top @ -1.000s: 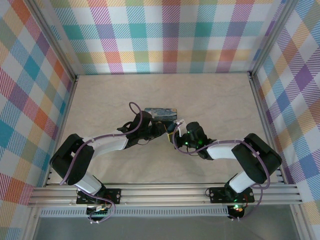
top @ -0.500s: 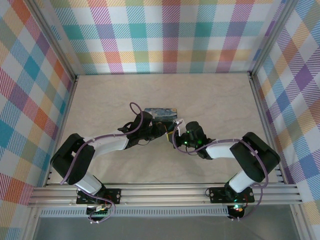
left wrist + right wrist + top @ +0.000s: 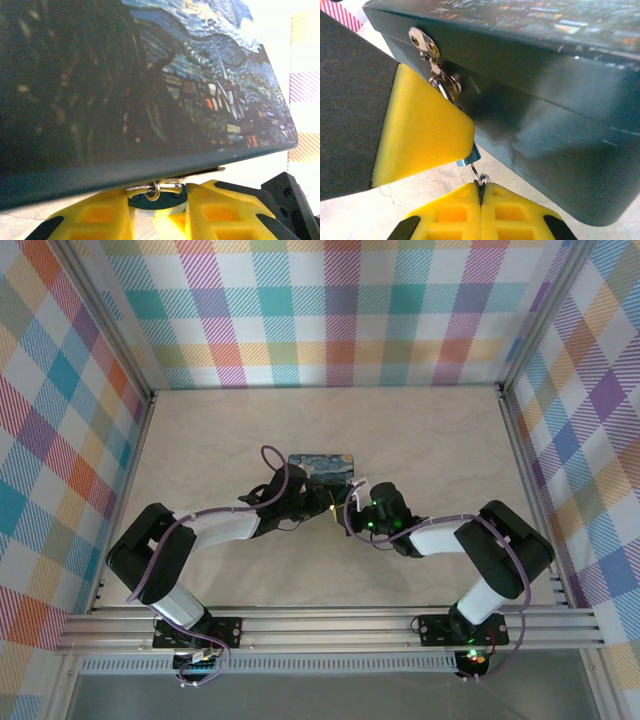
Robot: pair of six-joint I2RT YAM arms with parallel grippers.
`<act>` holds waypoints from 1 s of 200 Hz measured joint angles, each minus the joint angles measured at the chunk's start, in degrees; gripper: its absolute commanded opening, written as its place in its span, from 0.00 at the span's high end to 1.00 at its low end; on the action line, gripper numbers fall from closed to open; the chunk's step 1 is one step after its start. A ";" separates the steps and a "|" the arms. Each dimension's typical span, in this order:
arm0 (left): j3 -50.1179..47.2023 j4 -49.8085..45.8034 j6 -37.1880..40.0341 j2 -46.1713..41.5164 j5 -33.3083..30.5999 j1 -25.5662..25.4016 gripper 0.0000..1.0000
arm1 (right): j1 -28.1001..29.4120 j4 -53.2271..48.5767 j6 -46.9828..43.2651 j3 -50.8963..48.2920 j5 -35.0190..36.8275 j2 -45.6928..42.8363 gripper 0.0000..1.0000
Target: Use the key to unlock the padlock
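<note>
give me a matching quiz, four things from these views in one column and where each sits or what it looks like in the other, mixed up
Things
1. box
2. padlock
3. key
4. hasp

Descriptions
A. silvery plate on the box's front wall
B. pinched in the shut right gripper
C. dark blue, with a painted lid
D. hangs under the hasp, clamped in the left gripper

Pairs: 1-C, 2-D, 3-B, 4-A

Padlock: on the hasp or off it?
On. In the right wrist view the padlock hangs from the hasp on the box; whether its shackle is released, cannot tell.
</note>
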 measured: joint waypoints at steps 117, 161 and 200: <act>-0.09 -2.05 -1.11 -1.03 0.26 -1.29 0.42 | 0.07 2.67 4.42 -3.87 0.04 -0.70 1.00; -0.13 -4.28 -1.51 -5.95 -1.42 -1.29 0.30 | 0.07 2.23 5.60 -5.70 -0.09 -2.16 1.00; -2.62 -4.72 -3.04 -9.55 -3.48 -1.29 0.30 | 0.11 1.11 7.76 -6.14 -1.09 -2.95 1.00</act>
